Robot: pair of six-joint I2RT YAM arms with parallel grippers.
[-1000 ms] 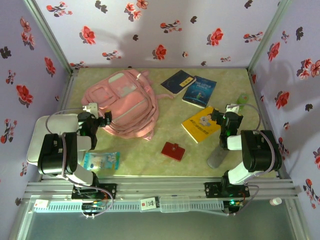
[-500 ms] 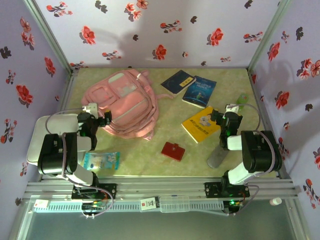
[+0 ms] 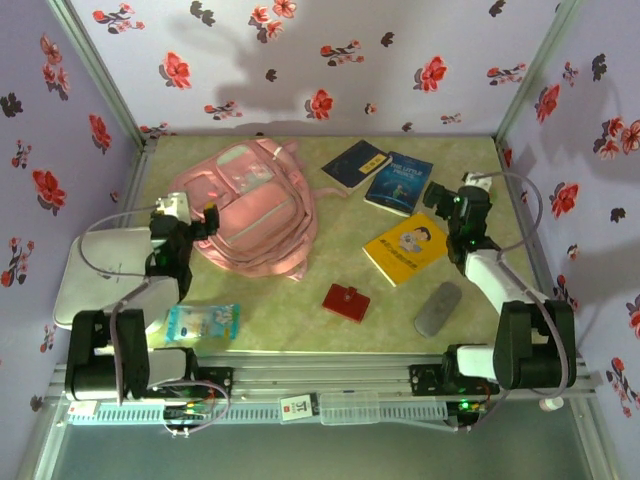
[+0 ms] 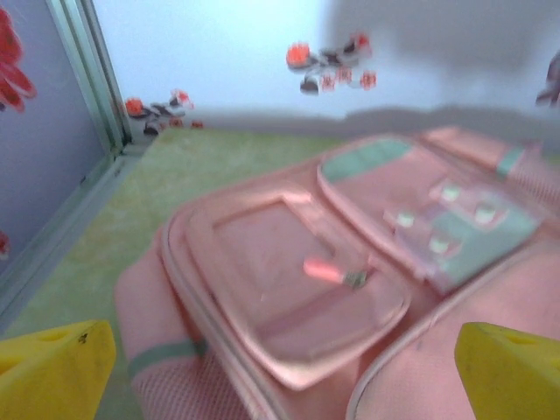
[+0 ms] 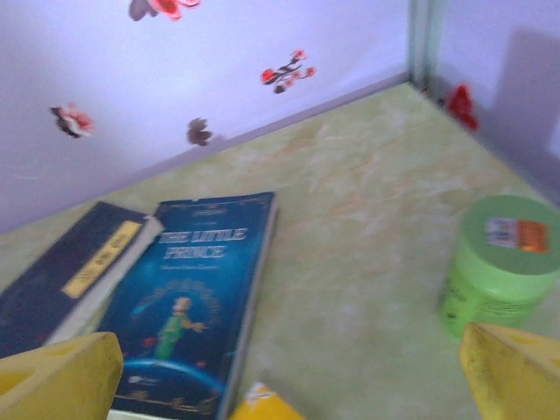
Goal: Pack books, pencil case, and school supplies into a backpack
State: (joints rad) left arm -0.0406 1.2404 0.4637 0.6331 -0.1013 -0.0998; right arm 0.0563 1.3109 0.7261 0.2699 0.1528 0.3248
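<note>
Currently the left hand [image 3: 207,218] gapes wide at centre left, beside the backpack [image 3: 255,205]. Right hand [image 3: 441,196], equally wide, faces the blue book [image 3: 398,183].

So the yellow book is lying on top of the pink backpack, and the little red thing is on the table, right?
Not quite. The yellow book lies on the table, off to the right of the pink backpack, as the top view shows. The little red thing is on the table.
</note>
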